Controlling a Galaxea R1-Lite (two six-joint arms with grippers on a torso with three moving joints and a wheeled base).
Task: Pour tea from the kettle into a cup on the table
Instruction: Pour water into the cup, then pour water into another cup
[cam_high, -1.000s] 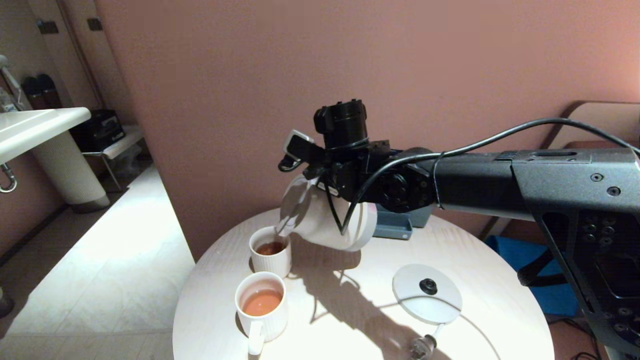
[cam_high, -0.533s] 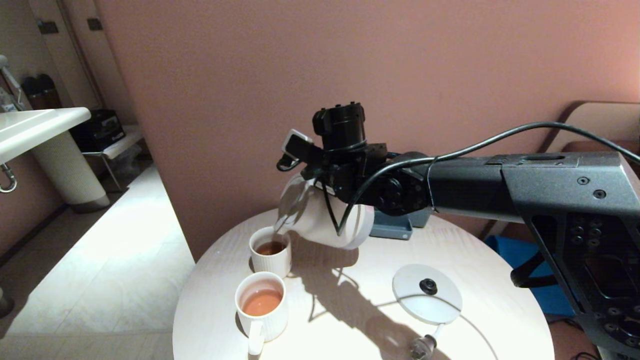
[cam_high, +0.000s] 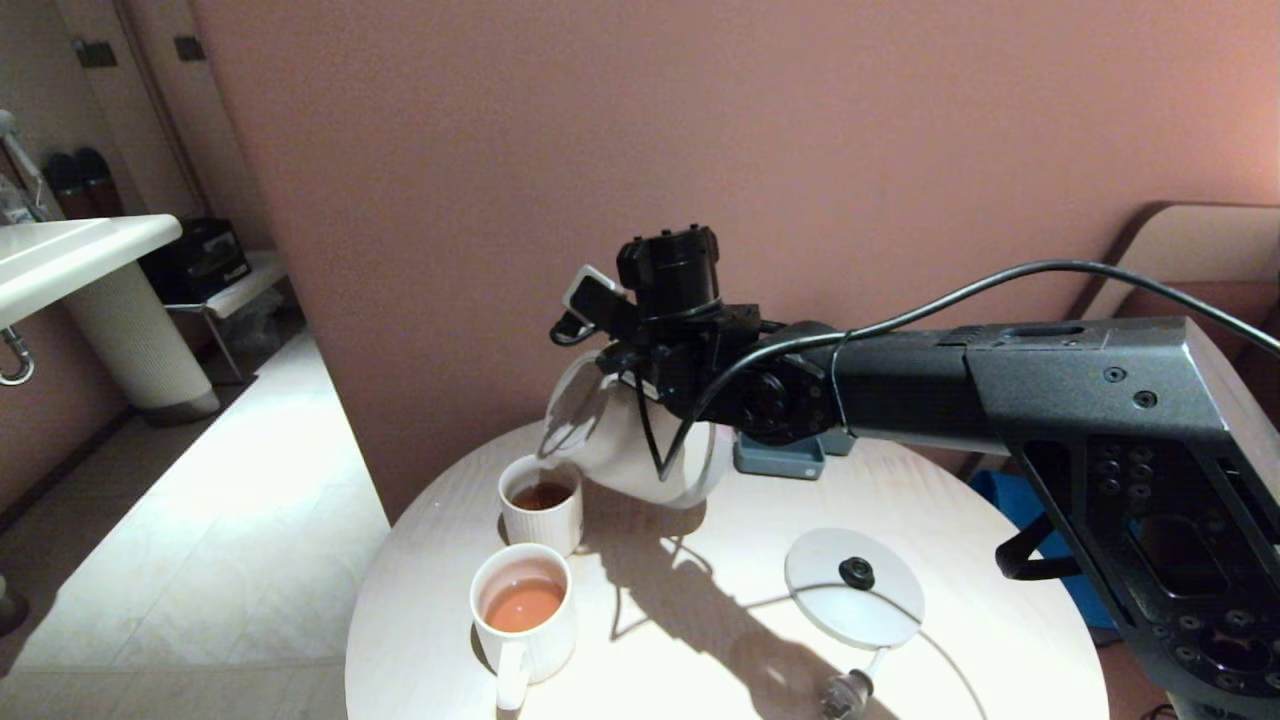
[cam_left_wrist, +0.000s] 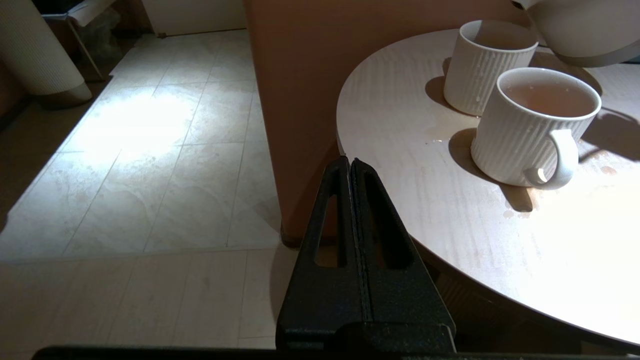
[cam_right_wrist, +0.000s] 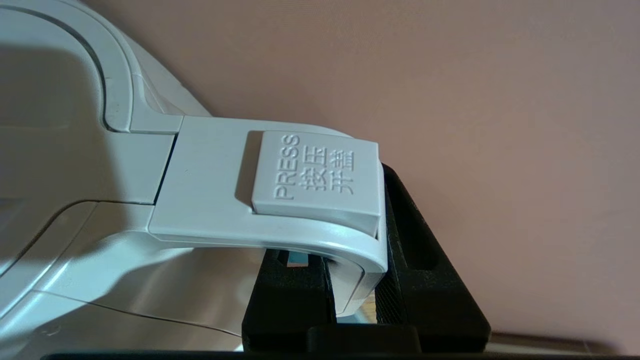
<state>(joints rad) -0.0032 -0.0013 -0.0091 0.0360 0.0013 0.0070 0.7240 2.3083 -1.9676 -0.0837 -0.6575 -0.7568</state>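
Gripping the kettle's (cam_high: 625, 440) loop handle (cam_right_wrist: 280, 200), the right gripper (cam_right_wrist: 350, 295) has its two black fingers clamped on either side of the handle's outer bend, just below the grey button marked PRESS. In the head view the right gripper (cam_high: 640, 375) sits above and behind the kettle body, so the kettle hangs below it, tipped forward with its spout down toward the robot's left. The spout is directly over the rim of the far cup (cam_high: 541, 503), a ribbed white cup holding dark tea. The kettle is lifted clear of the worktop (cam_high: 700, 640) and casts a long shadow across it.

A second ribbed white cup (cam_high: 524, 615), with a handle and filled with lighter orange-brown tea, stands just beside the far cup, nearer the robot. The kettle's round white base (cam_high: 853, 590) with its black centre lies on the worktop well apart from the cups, toward the robot's right. A small blue-grey tray (cam_high: 780, 457) sits behind the kettle by the wall.

The left gripper (cam_left_wrist: 352, 167) hangs beside the worktop edge above the tiled floor, its fingers pressed together and holding nothing.
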